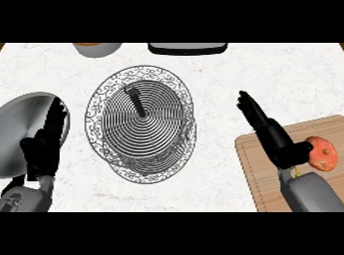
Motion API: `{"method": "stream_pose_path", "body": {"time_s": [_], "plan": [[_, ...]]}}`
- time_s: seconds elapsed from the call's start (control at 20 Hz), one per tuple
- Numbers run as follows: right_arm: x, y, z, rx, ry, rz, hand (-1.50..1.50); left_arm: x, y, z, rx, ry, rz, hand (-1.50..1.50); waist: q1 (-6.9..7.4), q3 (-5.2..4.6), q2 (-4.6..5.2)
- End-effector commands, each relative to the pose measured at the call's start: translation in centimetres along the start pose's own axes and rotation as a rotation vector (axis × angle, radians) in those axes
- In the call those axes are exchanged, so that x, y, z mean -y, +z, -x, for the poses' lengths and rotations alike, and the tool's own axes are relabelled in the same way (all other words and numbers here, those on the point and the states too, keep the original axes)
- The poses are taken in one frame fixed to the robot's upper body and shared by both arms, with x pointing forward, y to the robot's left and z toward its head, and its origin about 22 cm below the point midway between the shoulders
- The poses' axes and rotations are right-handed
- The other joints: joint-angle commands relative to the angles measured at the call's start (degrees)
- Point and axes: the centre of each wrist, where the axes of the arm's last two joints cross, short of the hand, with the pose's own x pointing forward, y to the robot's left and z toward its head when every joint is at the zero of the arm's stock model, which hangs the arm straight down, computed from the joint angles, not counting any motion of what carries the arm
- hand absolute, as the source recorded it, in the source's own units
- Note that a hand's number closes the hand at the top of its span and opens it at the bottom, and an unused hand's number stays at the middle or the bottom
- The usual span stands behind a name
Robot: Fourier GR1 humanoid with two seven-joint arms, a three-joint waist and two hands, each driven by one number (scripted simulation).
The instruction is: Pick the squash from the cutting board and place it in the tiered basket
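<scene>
An orange-red squash (324,153) lies on the wooden cutting board (262,169) at the right edge of the counter. My right hand (272,133) stands just left of the squash, fingers straight and pointing up and away, thumb side toward the squash; it holds nothing. The wire tiered basket (141,123) sits mid-counter, seen from above as concentric rings with a dark centre post. My left hand (43,144) rests open at the lower left, fingers up, over the edge of a grey pan.
A round grey pan (12,134) lies at the left. At the counter's back edge stand a grey bowl with something orange in it (98,48) and a dark-rimmed appliance (187,48). White marble counter (226,79) lies between basket and board.
</scene>
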Motion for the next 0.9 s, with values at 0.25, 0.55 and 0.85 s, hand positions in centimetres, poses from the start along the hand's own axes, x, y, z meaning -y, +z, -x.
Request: {"method": "stream_pose_path", "body": {"time_s": [0.25, 0.55, 0.85], "plan": [[18.0, 5.0, -8.4, 0.182, 0.380, 0.739, 1.50, -0.9, 3.9, 4.8, -0.228, -0.024, -0.023, 0.00, -4.39, 0.12, -2.87], [19.8, 12.3, -3.3, 0.020, 0.172, 1.434, -1.50, 0.9, 5.5, 5.2, -0.250, 0.038, 0.028, 0.00, -4.79, 0.24, -2.88], [16.8, 18.8, -7.2, -0.034, 0.204, 1.277, -1.50, 1.3, 5.3, 4.6, -0.244, 0.020, 0.084, 0.00, -1.34, 0.08, -2.40]]}}
